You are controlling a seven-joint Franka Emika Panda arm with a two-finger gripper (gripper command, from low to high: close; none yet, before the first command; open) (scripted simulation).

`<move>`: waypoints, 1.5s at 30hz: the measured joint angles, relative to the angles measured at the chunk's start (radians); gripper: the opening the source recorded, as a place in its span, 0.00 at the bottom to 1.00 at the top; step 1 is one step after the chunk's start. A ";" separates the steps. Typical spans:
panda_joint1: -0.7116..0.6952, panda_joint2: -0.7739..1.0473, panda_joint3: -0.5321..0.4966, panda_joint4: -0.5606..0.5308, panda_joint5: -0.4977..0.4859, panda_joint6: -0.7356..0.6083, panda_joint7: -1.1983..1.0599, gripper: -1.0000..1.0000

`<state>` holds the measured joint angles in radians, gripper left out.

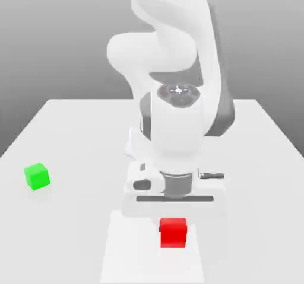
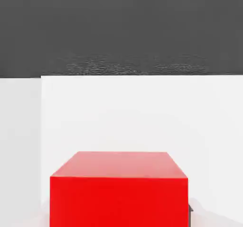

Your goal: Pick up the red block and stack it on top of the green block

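Observation:
The red block is near the front of the white table, between the fingers of my gripper, whose hand hangs low over it. In the hand view the red block looms very close, its top face and one side face showing. The green block sits on the table far off at the exterior view's left, apart from the arm and from the red block.
The white table spreads out around both blocks. The arm's bulky white links rise behind the gripper and hide the middle of the table's back. A dark floor shows beyond the table's edge.

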<state>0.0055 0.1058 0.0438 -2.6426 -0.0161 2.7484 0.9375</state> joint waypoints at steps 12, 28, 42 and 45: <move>-0.333 -0.113 -0.165 -0.074 -0.004 -0.038 0.430 0.00; -0.759 -0.257 -0.370 -0.172 -0.092 -0.077 1.074 0.00; -0.761 -0.027 -0.357 -0.168 0.113 0.136 0.962 1.00; -0.778 -0.117 -0.371 -0.173 0.010 0.056 1.035 1.00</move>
<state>-0.7727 -0.0116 -0.3276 -2.8153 -0.0061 2.8041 1.9730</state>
